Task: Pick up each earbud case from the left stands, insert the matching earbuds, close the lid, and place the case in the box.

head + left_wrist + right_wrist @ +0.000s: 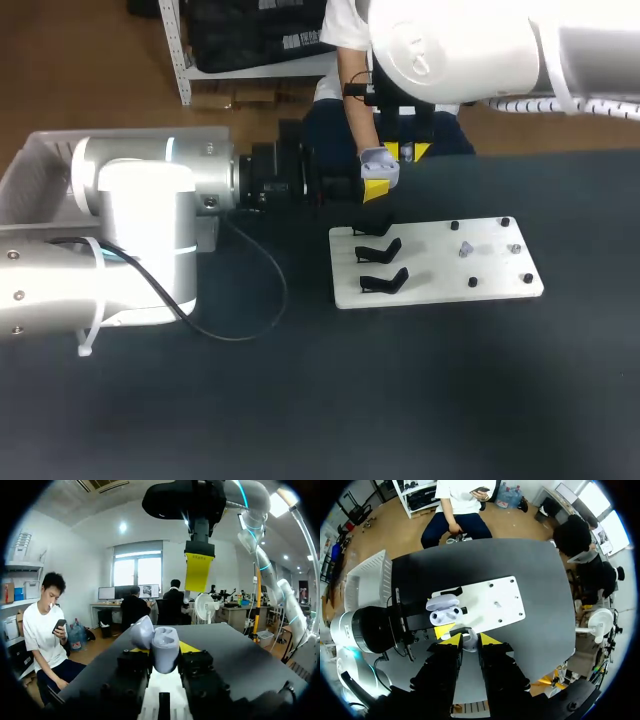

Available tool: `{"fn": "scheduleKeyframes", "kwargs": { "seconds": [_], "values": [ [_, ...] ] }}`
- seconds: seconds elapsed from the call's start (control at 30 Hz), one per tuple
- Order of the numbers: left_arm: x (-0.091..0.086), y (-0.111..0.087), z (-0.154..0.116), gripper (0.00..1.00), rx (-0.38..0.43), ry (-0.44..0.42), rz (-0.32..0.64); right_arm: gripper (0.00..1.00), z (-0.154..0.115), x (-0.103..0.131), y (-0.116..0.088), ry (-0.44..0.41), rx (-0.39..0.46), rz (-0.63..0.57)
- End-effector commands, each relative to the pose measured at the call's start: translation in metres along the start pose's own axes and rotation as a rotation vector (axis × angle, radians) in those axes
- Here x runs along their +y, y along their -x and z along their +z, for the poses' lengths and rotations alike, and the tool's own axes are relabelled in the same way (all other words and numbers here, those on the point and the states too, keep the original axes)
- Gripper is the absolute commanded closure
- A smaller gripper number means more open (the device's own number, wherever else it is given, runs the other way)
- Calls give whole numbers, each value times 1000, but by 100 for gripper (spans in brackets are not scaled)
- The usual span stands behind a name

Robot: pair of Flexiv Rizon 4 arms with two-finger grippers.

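Pale lavender earbud case [443, 611] sits lid-open, clamped from both sides in the left claw [161, 652] above the desk's [400, 400] far edge. The right claw [465, 640] hangs over it, nearly closed, seemingly pinching a small white earbud [469, 644]. Insertion looks underway; lid closing and boxing remain. All 3 stands [380, 253] look bare. The left arm hides most of the box [28, 170], so finished cases cannot be counted.

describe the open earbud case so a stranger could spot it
Start at the white rectangular board on the dark table. Just beyond its far left corner, my left gripper holds a pale lavender earbud case, lid open. Unlike the black stands nearby, it is pale and rounded.
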State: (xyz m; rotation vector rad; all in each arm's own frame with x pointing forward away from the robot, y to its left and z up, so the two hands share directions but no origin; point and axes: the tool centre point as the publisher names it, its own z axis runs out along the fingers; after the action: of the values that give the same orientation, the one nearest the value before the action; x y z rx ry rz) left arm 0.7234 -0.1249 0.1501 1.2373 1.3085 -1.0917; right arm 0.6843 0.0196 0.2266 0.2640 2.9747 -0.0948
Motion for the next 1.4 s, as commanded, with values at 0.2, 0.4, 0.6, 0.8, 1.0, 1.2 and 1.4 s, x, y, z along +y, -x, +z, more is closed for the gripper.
{"fn": "scheduleKeyframes", "kwargs": {
  "seconds": [0.2, 0.4, 0.6, 0.8, 1.0, 1.2, 1.4],
  "values": [
    [-1, -2, 0, 100, -8, 6, 5, 100, 5, 9, 6, -7, -3, -10],
    [-1, -2, 0, 100, -8, 6, 5, 100, 11, 12, 8, 0, 0, -8],
    [-1, -2, 0, 100, -8, 6, 5, 100, 17, 10, 9, -7, 10, -10],
    [-1, -2, 0, 100, -8, 6, 5, 100, 20, 10, 12, -9, 16, -5],
    [-1, -2, 0, 100, -8, 6, 5, 100, 22, 12, 13, -9, 20, -6],
    [-1, -2, 0, 100, -8, 6, 5, 100, 23, 12, 14, -9, 26, -8],
    [-1, -2, 0, 100, -8, 6, 5, 100, 24, 11, 15, -10, 25, -6]
  ]
}}
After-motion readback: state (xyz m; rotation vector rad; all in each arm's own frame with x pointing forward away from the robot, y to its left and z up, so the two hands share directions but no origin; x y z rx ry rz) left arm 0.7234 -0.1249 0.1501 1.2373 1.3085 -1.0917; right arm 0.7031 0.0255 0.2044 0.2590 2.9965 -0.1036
